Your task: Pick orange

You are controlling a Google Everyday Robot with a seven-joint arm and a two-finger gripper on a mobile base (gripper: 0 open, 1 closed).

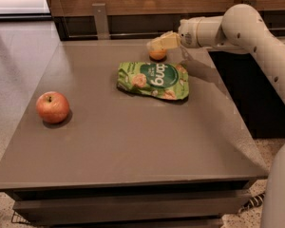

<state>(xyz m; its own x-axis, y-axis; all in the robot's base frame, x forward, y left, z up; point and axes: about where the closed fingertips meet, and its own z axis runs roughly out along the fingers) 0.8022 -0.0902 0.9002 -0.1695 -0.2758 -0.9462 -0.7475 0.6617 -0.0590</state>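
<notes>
The orange point(157, 55) is a small round orange fruit at the far side of the grey table point(133, 141), just behind the green snack bag point(153, 80). My gripper point(157, 43) reaches in from the right and sits right over the orange, covering its top half. A red-yellow apple point(52, 107) with a stem sits at the table's left side, far from the gripper.
A wooden wall panel and a metal bracket point(100, 19) stand behind the table. My white arm point(237, 30) spans the upper right. A dark cabinet stands to the right of the table. Speckled floor lies at the lower right.
</notes>
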